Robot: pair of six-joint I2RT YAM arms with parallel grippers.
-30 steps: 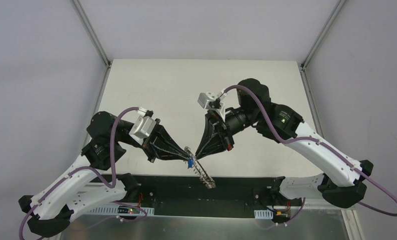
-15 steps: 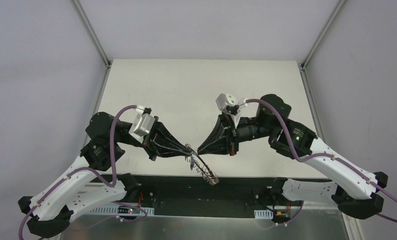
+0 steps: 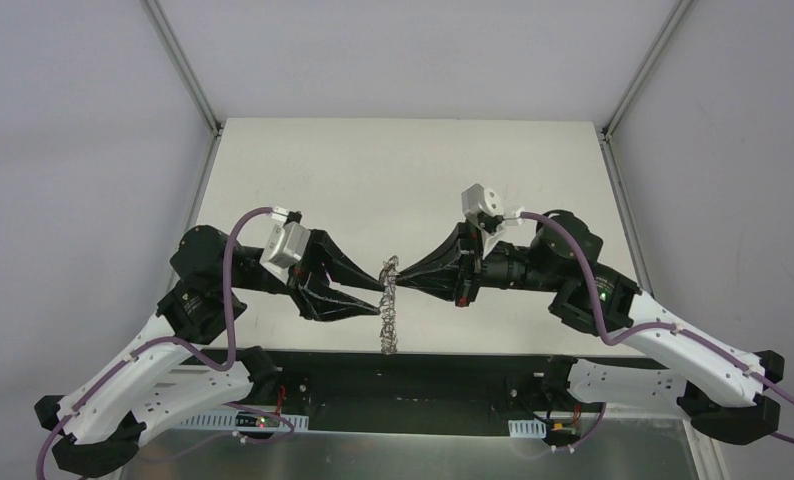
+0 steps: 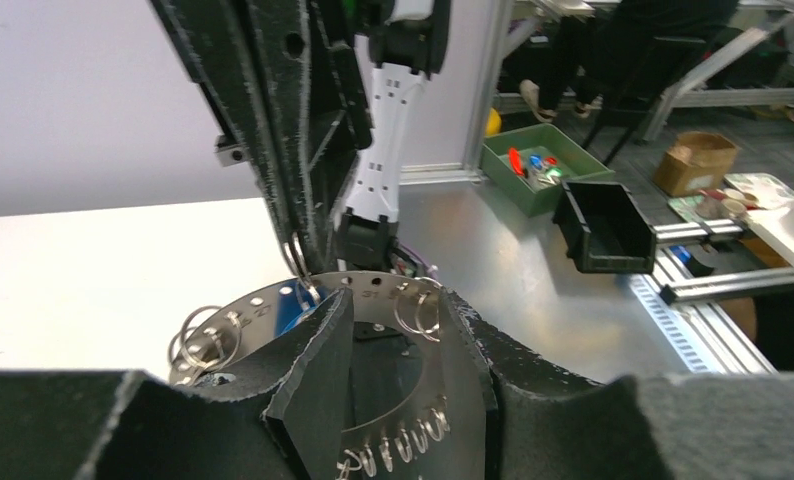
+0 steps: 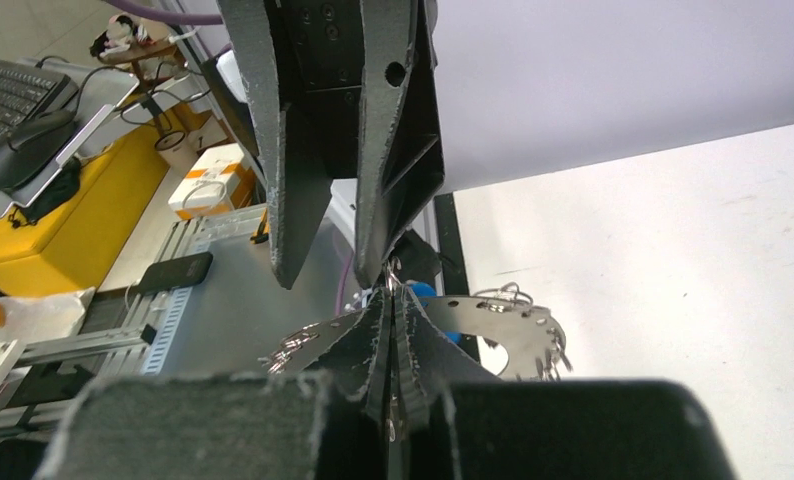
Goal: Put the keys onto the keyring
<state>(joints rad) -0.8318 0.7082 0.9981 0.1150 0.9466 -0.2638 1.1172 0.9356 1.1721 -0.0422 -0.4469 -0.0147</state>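
- keyring (image 3: 387,312): silvery ring bristling with small wire loops; hangs in the air, edge-on and straight down, between the two grippers, over the near edge of the table (image 3: 373,170); nothing touches its lower end.
- right gripper (image 3: 398,270): fingers pressed together, clamped on the keyring's top rim; it alone seems to carry the weight.
- left gripper (image 3: 377,296): fingers apart, both tips just left of the keyring's upper part; no grip on it that i can see.
- blue key (image 4: 291,303): its cap shows against the keyring, just beside the right gripper's tips; cannot tell whether it is threaded on a loop. no other key seen.
- step in hand, as i judge it: keyring hung from the right gripper, left gripper free to work.
- next move calls for: left gripper closing on the keyring; right gripper letting go only after that, since the floppy keyring may swing.
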